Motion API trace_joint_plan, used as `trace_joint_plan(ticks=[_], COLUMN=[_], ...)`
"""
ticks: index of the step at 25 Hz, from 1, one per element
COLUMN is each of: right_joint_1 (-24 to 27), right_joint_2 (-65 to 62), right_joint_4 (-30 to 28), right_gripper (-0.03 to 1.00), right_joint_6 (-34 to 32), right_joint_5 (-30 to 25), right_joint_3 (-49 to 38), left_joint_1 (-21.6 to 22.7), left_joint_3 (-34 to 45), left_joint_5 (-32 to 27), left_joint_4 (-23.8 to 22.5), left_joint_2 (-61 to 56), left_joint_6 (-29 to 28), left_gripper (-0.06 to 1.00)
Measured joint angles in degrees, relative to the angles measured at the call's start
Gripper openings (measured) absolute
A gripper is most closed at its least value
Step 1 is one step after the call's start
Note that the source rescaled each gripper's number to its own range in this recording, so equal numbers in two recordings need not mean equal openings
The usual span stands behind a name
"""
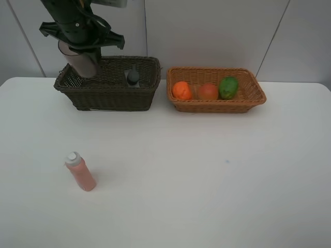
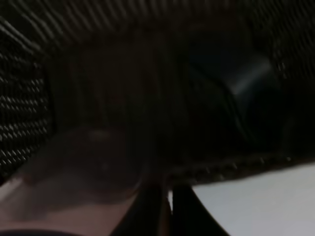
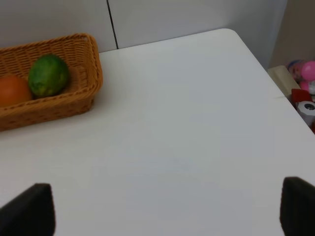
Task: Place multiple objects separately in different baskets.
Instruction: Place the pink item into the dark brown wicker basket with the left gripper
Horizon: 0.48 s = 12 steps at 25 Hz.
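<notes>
Standing nearest the high camera, toward the front left of the white table (image 1: 207,181), the pink bottle (image 1: 80,172) is waiting upright, untouched. I am holding the translucent mauve cup (image 1: 83,61) in the left gripper (image 2: 166,206), jaws pinched shut on its wall, over the left end of the dark brown basket (image 1: 111,95). The dark grey bottle (image 1: 133,77) is already sitting inside toward the right end. I am judging that a good release means lowering the cup well inside the rim, clear of that bottle, before letting go. The orange (image 1: 181,90), peach (image 1: 208,91) and lime (image 1: 228,87) are sitting in the tan basket (image 1: 217,106). The right gripper (image 3: 167,209) is hanging wide open and empty above the table's right side.
</notes>
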<state>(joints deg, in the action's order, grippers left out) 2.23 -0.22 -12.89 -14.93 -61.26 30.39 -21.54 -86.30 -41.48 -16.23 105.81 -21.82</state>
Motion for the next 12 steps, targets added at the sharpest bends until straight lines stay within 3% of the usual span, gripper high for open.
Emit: trace_joint_plan(ticks=[5, 12], right_joint_1=[0.00, 0.00], right_joint_2=[0.00, 0.00], right_joint_4=[0.00, 0.05], right_gripper=[1.00, 1.00], right_joint_6=[0.00, 0.00], right_joint_5=[0.00, 0.00], right_joint_3=[0.00, 0.00], left_joint_1=[4.64, 5.34], left_joint_3=[-0.12, -0.12], left_joint_5=[9.44, 13.95], left_joint_4=[-1.99, -4.21], left_joint_2=[2.56, 9.68], left_joint_6=[-0.97, -1.08], left_gripper=[0.00, 0.00])
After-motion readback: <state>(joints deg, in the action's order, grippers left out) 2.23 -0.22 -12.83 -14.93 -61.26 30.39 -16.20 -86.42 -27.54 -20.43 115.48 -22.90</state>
